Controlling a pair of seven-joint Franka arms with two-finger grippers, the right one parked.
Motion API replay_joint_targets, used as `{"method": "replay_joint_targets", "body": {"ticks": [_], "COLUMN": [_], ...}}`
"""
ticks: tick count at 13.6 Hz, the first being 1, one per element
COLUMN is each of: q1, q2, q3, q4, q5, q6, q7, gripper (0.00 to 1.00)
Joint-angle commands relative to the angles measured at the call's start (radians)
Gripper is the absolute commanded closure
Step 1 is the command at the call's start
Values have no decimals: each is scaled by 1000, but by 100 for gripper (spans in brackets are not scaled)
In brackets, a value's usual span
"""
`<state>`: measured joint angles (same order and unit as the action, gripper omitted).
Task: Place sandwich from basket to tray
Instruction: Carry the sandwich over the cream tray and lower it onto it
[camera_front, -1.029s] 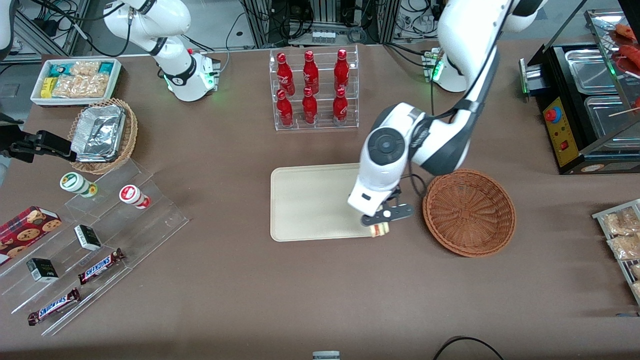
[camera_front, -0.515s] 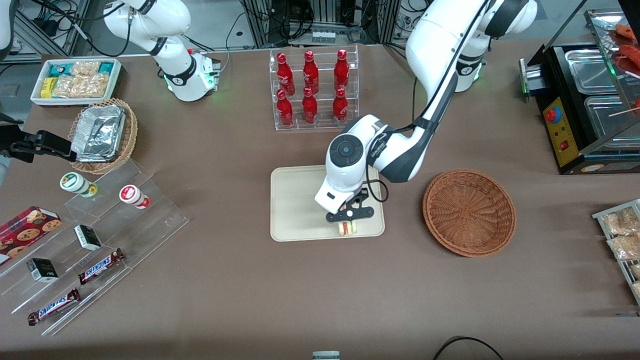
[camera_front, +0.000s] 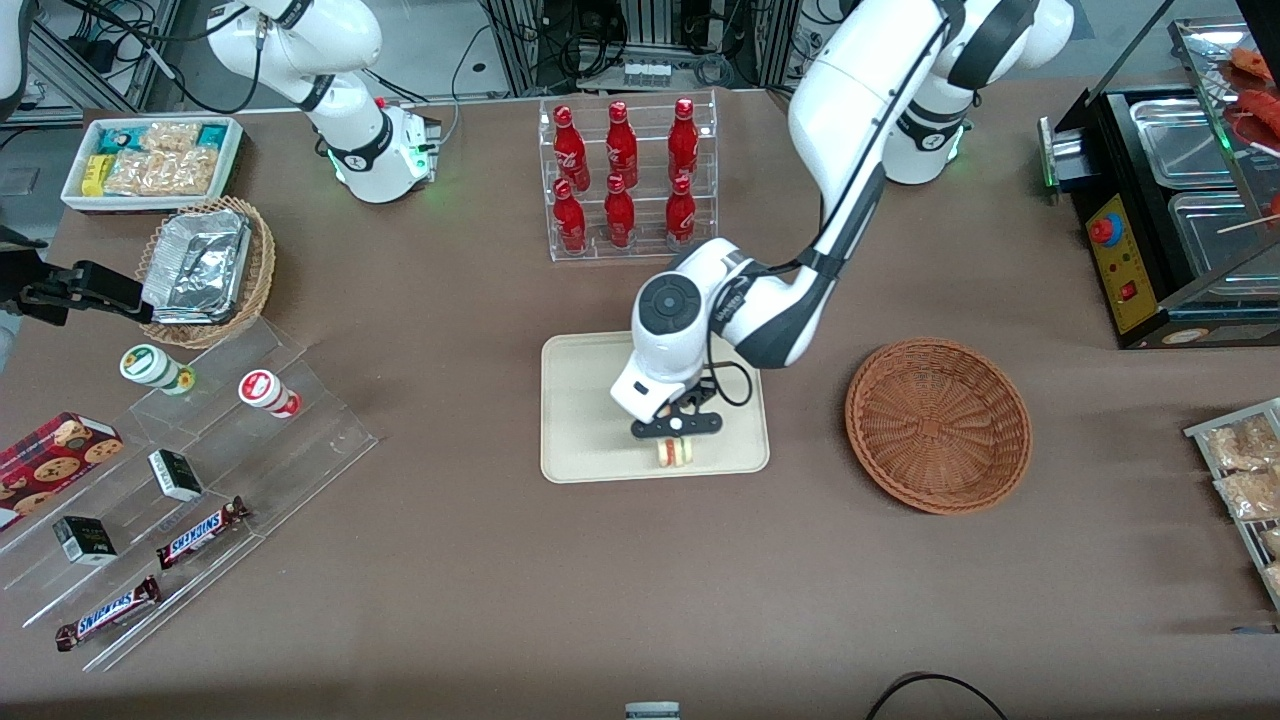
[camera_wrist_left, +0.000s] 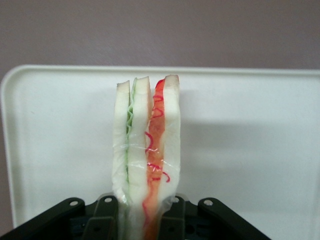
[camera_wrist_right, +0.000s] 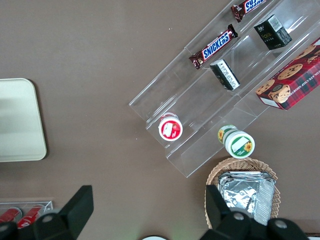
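Observation:
My left gripper (camera_front: 676, 443) hangs over the cream tray (camera_front: 580, 400), above the part of it nearest the front camera, and is shut on the sandwich (camera_front: 675, 452). In the left wrist view the sandwich (camera_wrist_left: 147, 150) stands on edge between the black fingers (camera_wrist_left: 106, 220), its white bread layers showing a green and a red-orange filling, with the tray (camera_wrist_left: 250, 150) under it. The reddish-brown wicker basket (camera_front: 938, 424) sits beside the tray toward the working arm's end, with nothing in it.
A clear rack of red bottles (camera_front: 625, 178) stands farther from the camera than the tray. Toward the parked arm's end are an acrylic stepped shelf with snacks (camera_front: 190, 480), a tan basket of foil trays (camera_front: 205, 268) and a white bin of packets (camera_front: 152, 160). A black food warmer (camera_front: 1170, 200) stands at the working arm's end.
My gripper has carried the sandwich from the tray's edge nearest the basket to over the tray, moving toward the parked arm's end. The basket stayed put.

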<state>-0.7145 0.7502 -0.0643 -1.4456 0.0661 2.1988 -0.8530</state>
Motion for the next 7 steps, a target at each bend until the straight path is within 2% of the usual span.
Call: {"method": "replay_joint_targets", "body": {"ticks": [1,5,6,7], "q1": [-32,-68,-68,-68], "q2": [24,60,69,70], "q3": [8,9,9,9], "q4": [34,36,37,33], "q5": [17,18,17,17], "q6": [-5,-4,-4,-4], "q7": [-21,-21,-21,-21], "gripper": [100,100,81,47]}}
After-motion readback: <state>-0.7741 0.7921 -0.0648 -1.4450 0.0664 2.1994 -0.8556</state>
